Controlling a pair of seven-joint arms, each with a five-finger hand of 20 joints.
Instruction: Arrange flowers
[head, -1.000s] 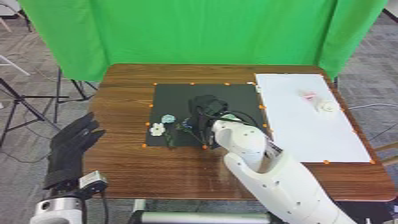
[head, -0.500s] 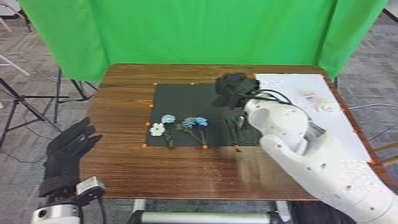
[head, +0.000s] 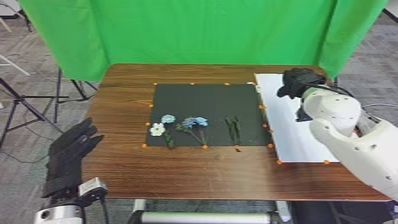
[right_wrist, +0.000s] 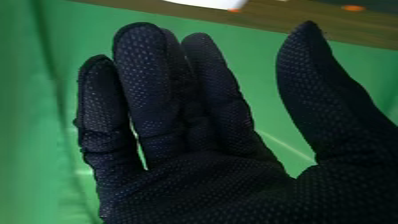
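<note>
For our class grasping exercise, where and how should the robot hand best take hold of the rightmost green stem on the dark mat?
Probably pinch the stem mid-length from above, coming in slightly from the right. It is slim, lies lengthwise pointing away from the robot, and another stem lies close on its left.

Flowers (head: 201, 121) on mat (head: 200, 102), sheet (head: 300, 145) right

I count three blue flowers (head: 201, 121), one white flower (head: 157, 129), two green sprigs (head: 236, 131), one black mat (head: 200, 100) and one white sheet (head: 293, 142).

Head view: high, forward-down; wrist view: close, along right hand (head: 299, 81); 2 share curtain (head: 213, 35).
</note>
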